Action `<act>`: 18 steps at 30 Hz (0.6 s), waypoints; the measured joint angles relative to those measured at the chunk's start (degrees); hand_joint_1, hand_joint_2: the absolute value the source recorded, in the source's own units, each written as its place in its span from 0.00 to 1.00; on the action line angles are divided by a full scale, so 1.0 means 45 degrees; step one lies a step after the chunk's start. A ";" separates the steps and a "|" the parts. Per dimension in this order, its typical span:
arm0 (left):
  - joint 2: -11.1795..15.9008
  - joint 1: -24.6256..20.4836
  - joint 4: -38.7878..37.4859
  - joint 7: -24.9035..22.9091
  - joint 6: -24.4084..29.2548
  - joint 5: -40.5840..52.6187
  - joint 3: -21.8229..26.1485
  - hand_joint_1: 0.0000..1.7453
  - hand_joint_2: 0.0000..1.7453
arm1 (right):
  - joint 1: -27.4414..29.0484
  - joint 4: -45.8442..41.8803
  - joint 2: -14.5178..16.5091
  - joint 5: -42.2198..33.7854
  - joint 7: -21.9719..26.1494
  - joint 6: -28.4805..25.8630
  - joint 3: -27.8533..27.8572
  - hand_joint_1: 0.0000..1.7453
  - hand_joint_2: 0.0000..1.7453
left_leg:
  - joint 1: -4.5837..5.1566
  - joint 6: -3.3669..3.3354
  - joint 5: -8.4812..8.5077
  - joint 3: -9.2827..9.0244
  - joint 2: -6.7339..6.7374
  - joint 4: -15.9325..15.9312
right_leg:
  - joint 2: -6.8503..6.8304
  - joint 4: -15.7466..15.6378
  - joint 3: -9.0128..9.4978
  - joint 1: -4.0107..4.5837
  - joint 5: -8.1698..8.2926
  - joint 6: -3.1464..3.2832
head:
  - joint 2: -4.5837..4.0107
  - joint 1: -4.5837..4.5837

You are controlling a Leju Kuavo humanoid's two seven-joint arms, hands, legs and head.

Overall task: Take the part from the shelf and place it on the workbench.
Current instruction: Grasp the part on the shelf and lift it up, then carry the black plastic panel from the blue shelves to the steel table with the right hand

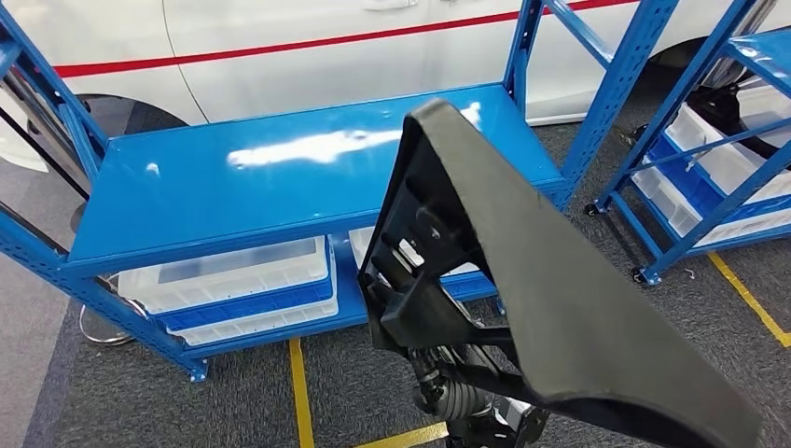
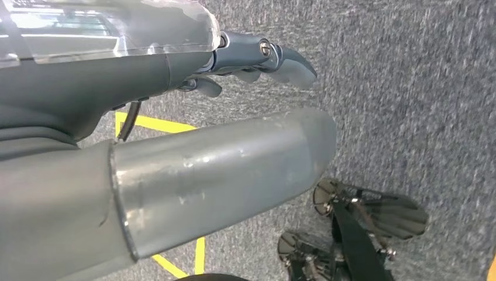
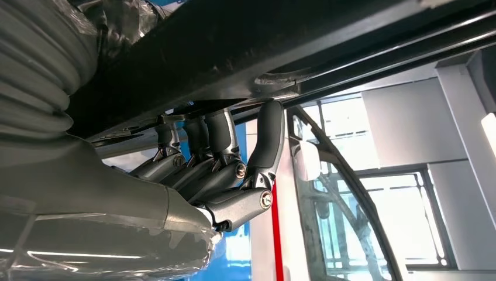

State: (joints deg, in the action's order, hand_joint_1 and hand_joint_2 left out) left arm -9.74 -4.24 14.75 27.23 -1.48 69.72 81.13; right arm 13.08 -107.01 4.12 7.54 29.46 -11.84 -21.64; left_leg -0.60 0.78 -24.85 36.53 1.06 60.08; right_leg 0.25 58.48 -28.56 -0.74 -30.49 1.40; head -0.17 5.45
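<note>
Holding the part (image 1: 560, 280) up off the shelf now: a big black plastic trim panel, smooth and curved on one face, ribbed with clips and brackets on the other, tilted on its edge and raised above the blue shelf (image 1: 280, 177). It sits in the right hand (image 3: 216, 170), whose dark fingers (image 3: 266, 140) stand up against the panel's underside, tips pressed to it, with the grey ribbed wrist cover just behind them. From the head view the hand is tucked beneath the panel's lower end, so the grip there is mostly hidden, but the wrist view shows the fingers wrapped on the part.

Beyond the fingertips, the shelf's glossy top deck lies bare and shining, and below it, on the lower deck, sit white plastic bins (image 1: 228, 280). Past the shelf stands a white car (image 1: 326, 47) with a red stripe along its side. Off to the robot's right is a second blue rack (image 1: 709, 159) holding more white bins.

The left hand (image 2: 257, 61) hangs low over grey carpet (image 2: 409, 88) crossed by yellow floor tape (image 2: 155, 124); its fingers are loosely curled, apart, with nothing in them.
</note>
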 joint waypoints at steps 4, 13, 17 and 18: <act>-0.0018 -0.0007 -0.0009 -0.0004 -0.0032 -0.0032 0.0058 0.00 0.00 | 0.0047 0.0012 0.0050 -0.0067 -0.0085 0.0036 0.0025 1.00 1.00 | -0.0035 0.0167 -0.2095 0.0651 -0.0105 0.2529 | 0.0202 0.0006 -0.0717 0.0015 0.0555 0.0196 | 0.0000 -0.0001; -0.0018 -0.0023 -0.0010 -0.0002 -0.0027 -0.0067 0.0173 0.00 0.00 | 0.0296 -0.0034 0.0165 -0.0282 -0.0100 0.0096 0.0272 1.00 1.00 | 0.0027 -0.0321 -0.1267 -0.2382 -0.1057 -0.0938 | 0.1166 0.0055 -0.1643 0.0077 0.1538 -0.0246 | 0.0000 0.0000; -0.0095 -0.0003 -0.0015 -0.0022 0.0019 -0.0078 0.0190 0.00 0.00 | 0.0482 -0.0132 0.0185 -0.0419 -0.0077 0.0117 0.0529 1.00 1.00 | -0.0052 -0.0562 -0.0961 -0.2275 -0.0320 -0.1176 | 0.0483 0.1262 -0.2248 0.0080 0.0692 -0.0461 | 0.0000 0.0027; -0.0095 0.0026 -0.0015 -0.0029 0.0032 -0.0089 0.0196 0.00 0.00 | 0.0537 -0.0142 0.0186 -0.0501 -0.0043 0.0119 0.0609 1.00 1.00 | -0.0044 -0.0605 -0.0929 -0.2200 -0.0143 -0.1164 | 0.0247 0.2102 -0.2582 0.0067 0.0172 -0.0501 | 0.0000 0.0038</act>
State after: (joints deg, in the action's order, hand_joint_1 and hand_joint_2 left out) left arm -10.16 -4.12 14.69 27.10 -1.33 69.32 82.01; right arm 15.50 -107.65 4.96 5.29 29.27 -11.30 -18.90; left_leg -0.79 -1.94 -29.04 26.63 0.42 54.85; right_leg 1.36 67.94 -40.18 -0.44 -29.72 -0.86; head -0.17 5.62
